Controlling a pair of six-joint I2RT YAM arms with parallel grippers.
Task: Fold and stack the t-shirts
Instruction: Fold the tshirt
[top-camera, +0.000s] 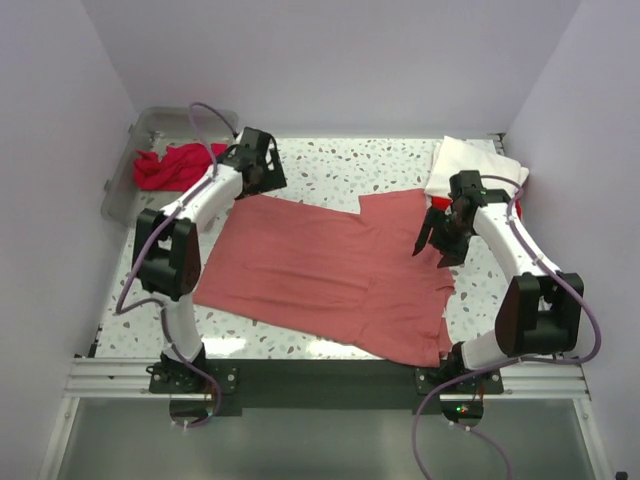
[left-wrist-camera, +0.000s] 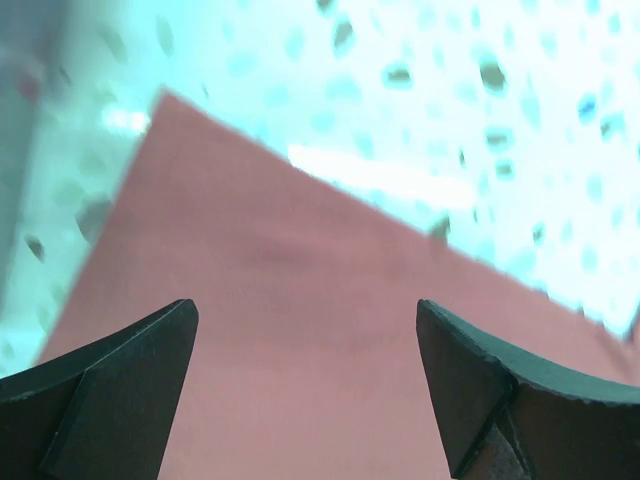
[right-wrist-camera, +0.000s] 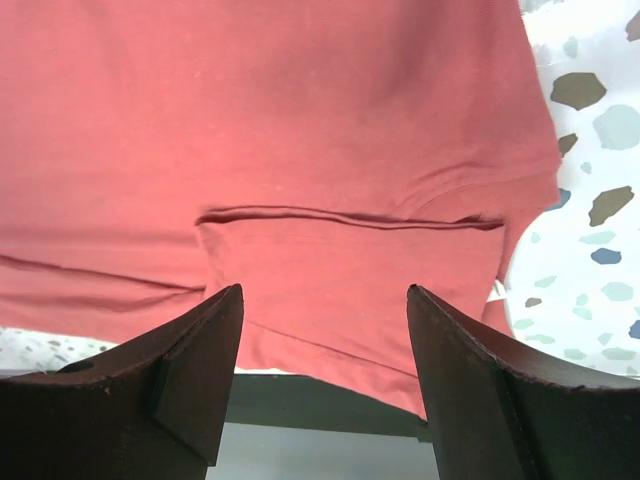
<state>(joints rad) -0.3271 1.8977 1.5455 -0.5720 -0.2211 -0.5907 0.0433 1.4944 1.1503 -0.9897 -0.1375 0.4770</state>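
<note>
Closest to the overhead camera, the black base plate (top-camera: 320, 378) carries both arms, with the speckled white terrazzo table (top-camera: 340, 165) beyond it.

Your large faded coral-red cloth t-shirt (top-camera: 320, 265) lies spread flat across the middle of that table. One far corner sits under the left arm, and the near right corner reaches the table's near edge. A short sleeve (top-camera: 395, 205) points toward the far right.

Your left gripper (left-wrist-camera: 305, 305) hangs over the shirt's far left corner with its dark fingers (left-wrist-camera: 110, 390) spread wide and nothing between them. In the left wrist view you see the cloth's straight edge running diagonally against the table.

Your right gripper (right-wrist-camera: 324, 290) is over the right side of the same shirt, near the sleeve seam. Its fingers (right-wrist-camera: 170, 390) are also parted and hold nothing. Neither gripper touches the cloth.

A folded white cloth t-shirt (top-camera: 465, 165) rests at the far right corner, just beside the sleeve. A crumpled red cloth t-shirt (top-camera: 170, 165) lies in the clear plastic bin (top-camera: 150, 122) at the far left, well apart from the spread shirt.
</note>
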